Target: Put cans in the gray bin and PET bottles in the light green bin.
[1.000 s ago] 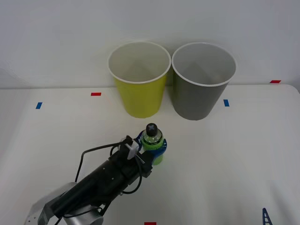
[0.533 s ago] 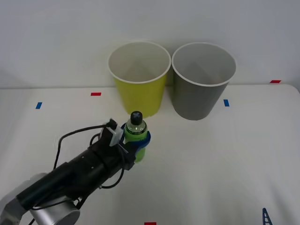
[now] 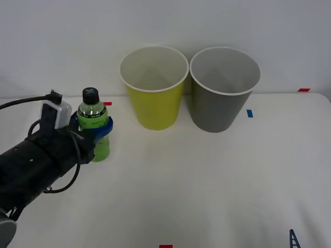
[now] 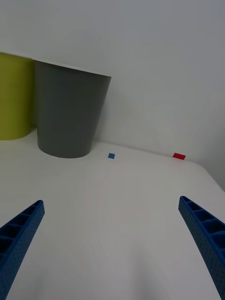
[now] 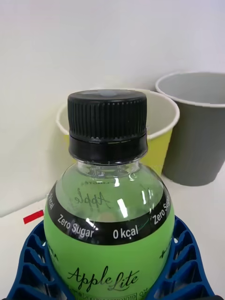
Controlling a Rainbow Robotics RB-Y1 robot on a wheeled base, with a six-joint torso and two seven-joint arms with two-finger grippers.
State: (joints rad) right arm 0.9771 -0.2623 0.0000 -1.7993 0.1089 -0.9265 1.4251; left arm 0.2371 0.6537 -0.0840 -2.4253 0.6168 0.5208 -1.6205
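The left arm is a thick black cylinder with a small white box on top and black cables looping along it. Its claw has blue ribbed fingers. The right claw has blue lattice-ribbed, tapering fingers.

Soft, even light is being cast from above over the white table, and only faint shadows are being thrown at the bases of the light green bin and gray bin. Small glints are being reflected off the bottle. No blur or glare is being seen.
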